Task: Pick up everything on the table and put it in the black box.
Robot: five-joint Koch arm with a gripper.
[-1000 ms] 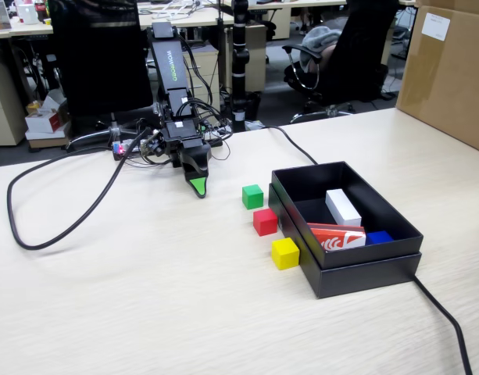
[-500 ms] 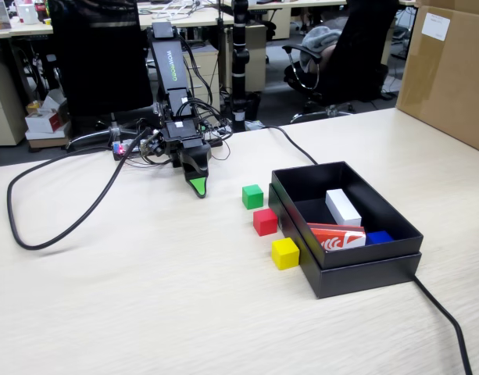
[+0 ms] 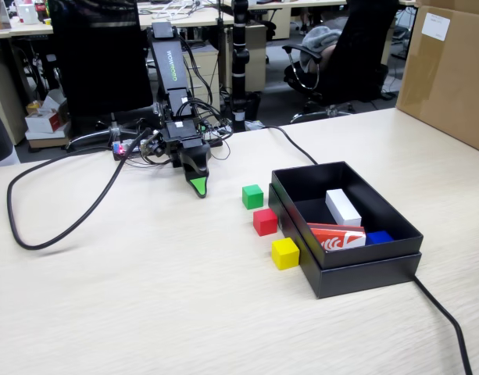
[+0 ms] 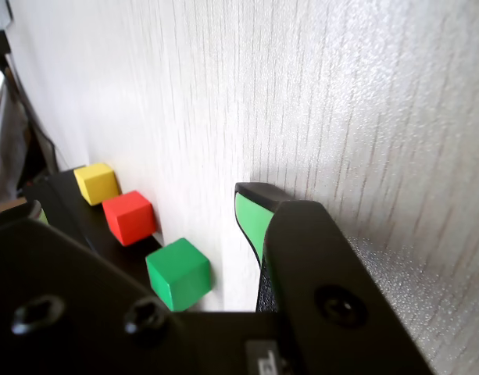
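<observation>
Your claw (image 3: 198, 187) is parked low over the table (image 3: 145, 297), tip down near the arm's base, holding nothing. Both green-padded tips show in the wrist view, so I can tell it's wide.

Closest thing to it is the green cube (image 3: 252, 196), just off to the claw's right in the fixed view. Past that comes the red cube (image 3: 264, 222), then the yellow cube (image 3: 285, 253) farthest out — all three lined up along the near wall of the black box (image 3: 364, 266), close to it or touching.

Progress-wise, I'd call you roughly halfway. Already inside the box: a white block (image 3: 343, 207), a red and white pack (image 3: 337, 236) and something blue (image 3: 378, 237) in the corner. Three cubes left on the table — green looks like the easy next grab.
</observation>
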